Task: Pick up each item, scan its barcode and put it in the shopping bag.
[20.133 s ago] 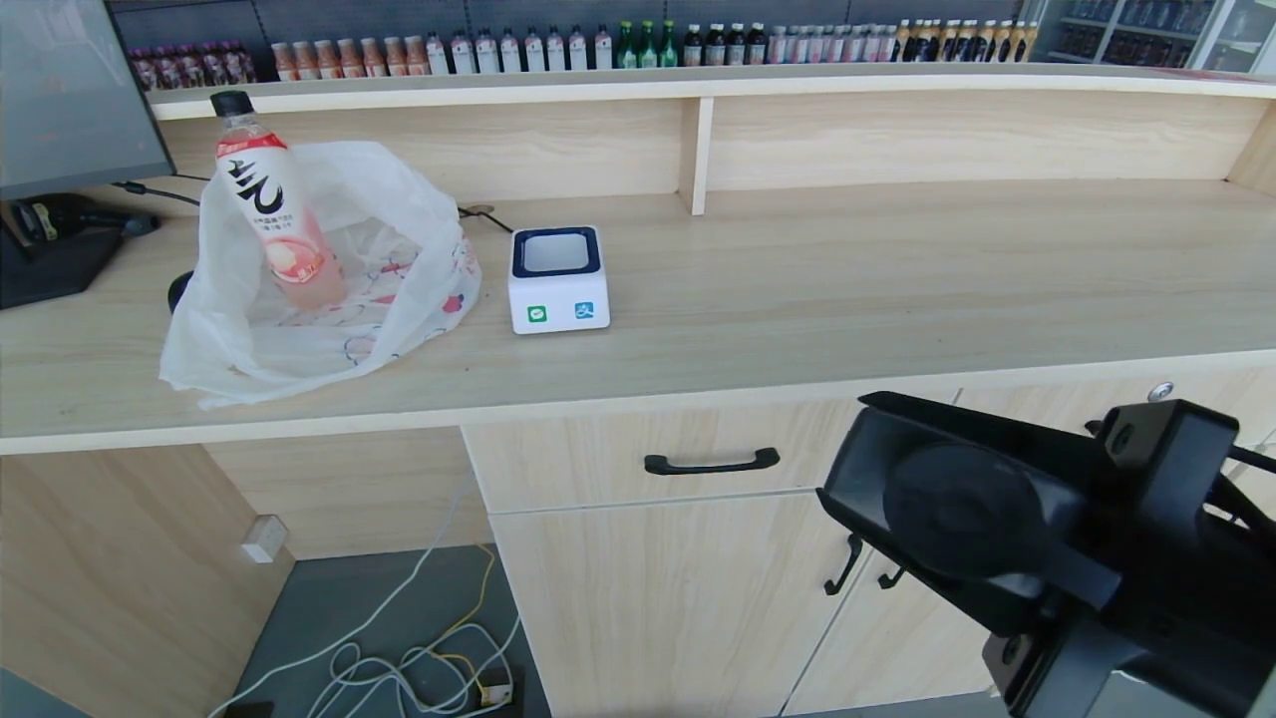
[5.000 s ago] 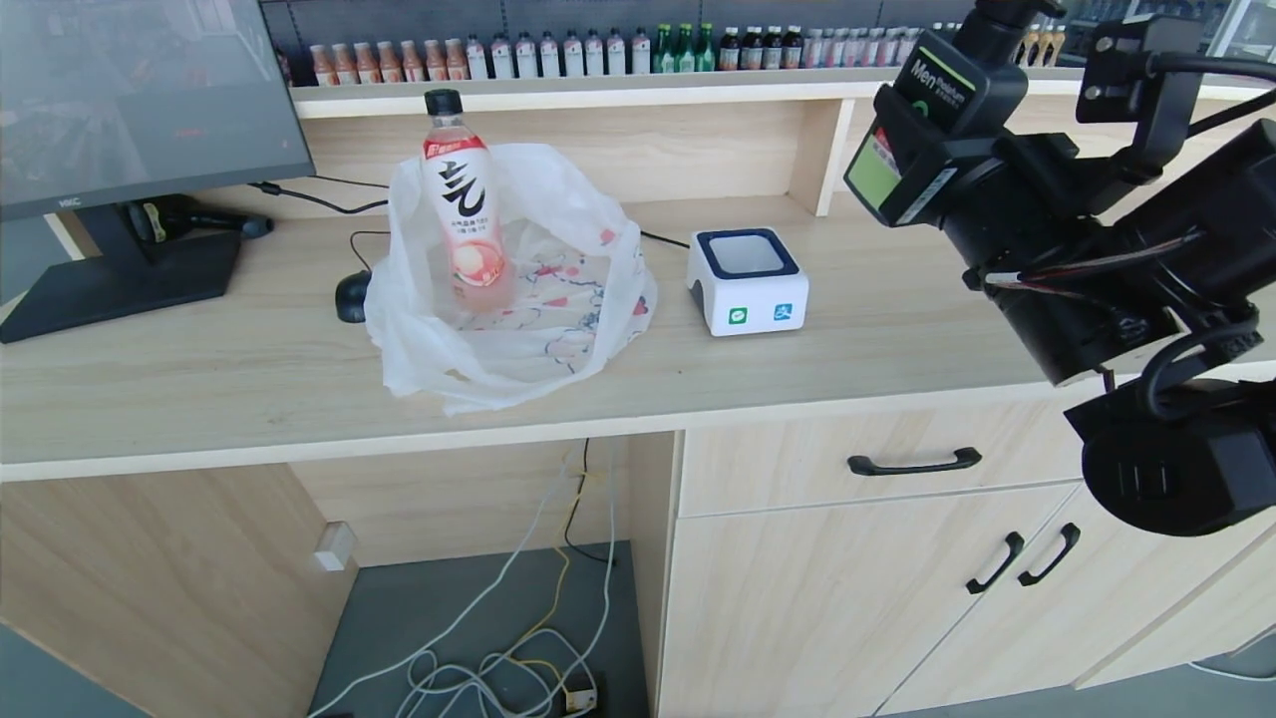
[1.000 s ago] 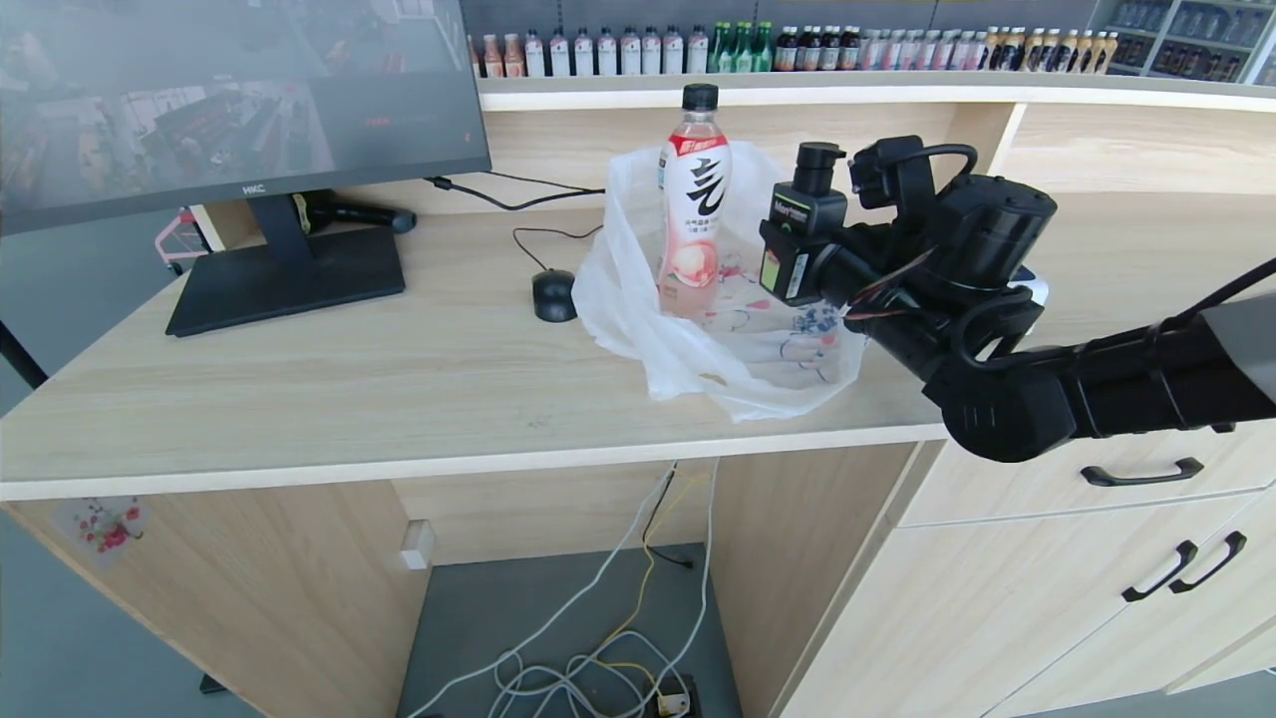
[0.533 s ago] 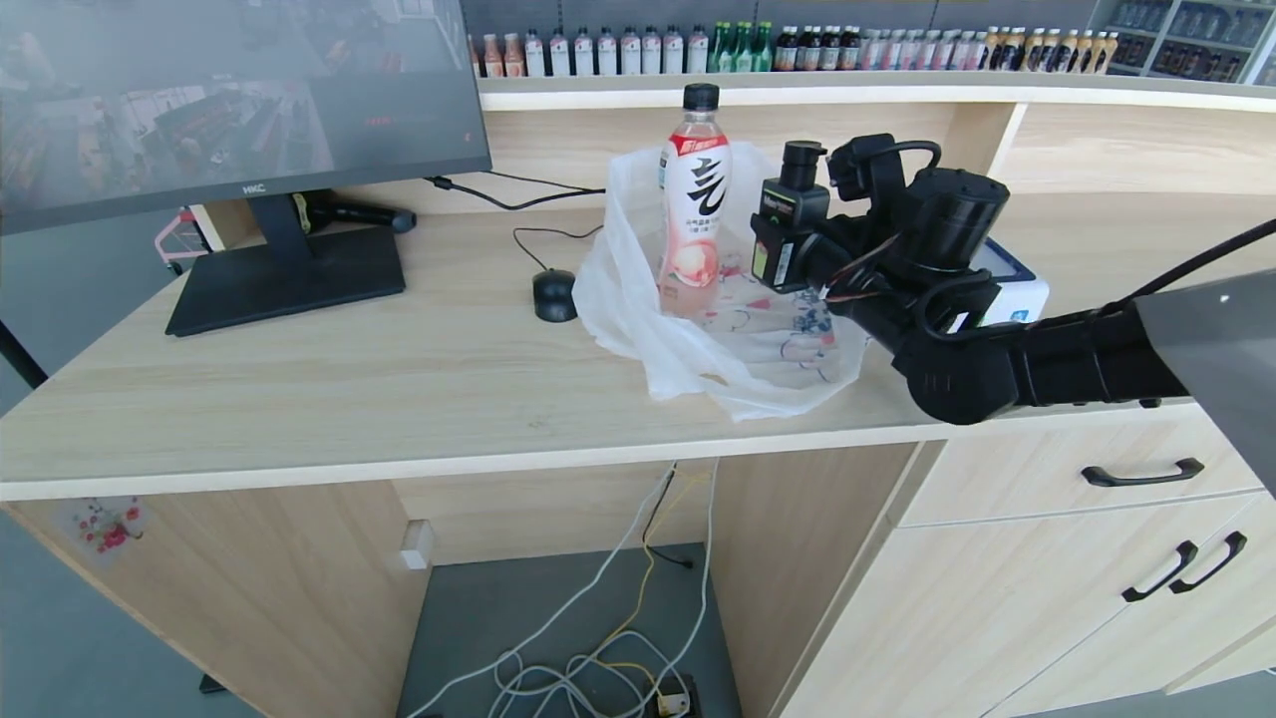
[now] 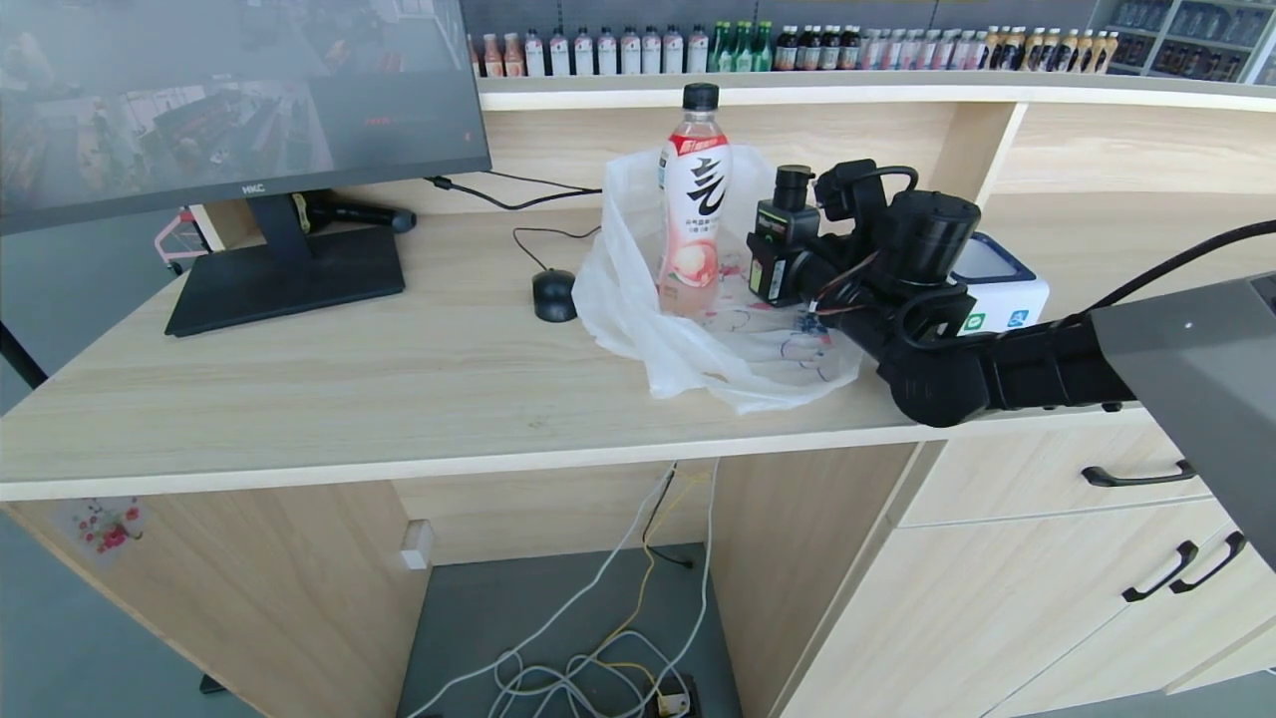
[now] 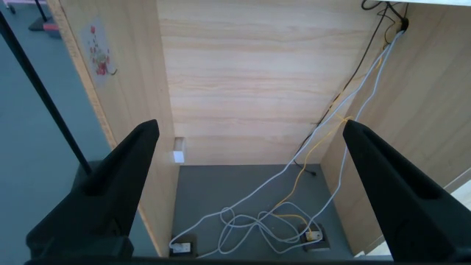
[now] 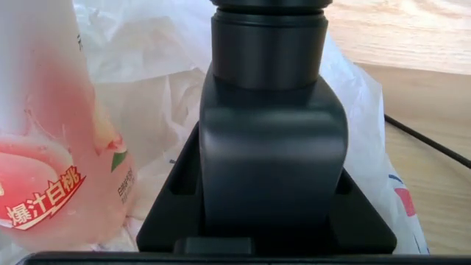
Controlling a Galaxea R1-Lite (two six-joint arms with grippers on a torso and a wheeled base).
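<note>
Left fingers (image 6: 118, 184) spread apart, holding nothing, hanging low in front of the cabinet with the cables (image 6: 257, 215) on the floor beneath them, well apart from all the goods. On the surface (image 5: 299, 379), far to the left of the right fingers: one monitor (image 5: 239, 90). Nearer, one mouse (image 5: 553, 295). Then one bag (image 5: 638, 334), mouth open, slumped. One pink bottle (image 5: 693, 199) stands upright inside it, cap up, just left of the right fingers and near their load; contact between the two bottles cannot be told. Right fingers (image 7: 364, 213) clamped on one dark bottle (image 5: 781, 224), gripped low on its body, long axis vertical, cap up. It hangs over the right part of the bag, plastic directly below and around it. Whether its base already touches the bag floor is hidden. Just right of the fingers, partly behind the arm: one scanner (image 5: 1002, 294), window facing up. Count: two bottles, one bagged, one in hand. Judgement: the bag lies straight below the fingers, so the placing needs only a short drop and release. The right arm is the one in position, and the pink bottle close on the left is the thing to avoid knocking.
</note>
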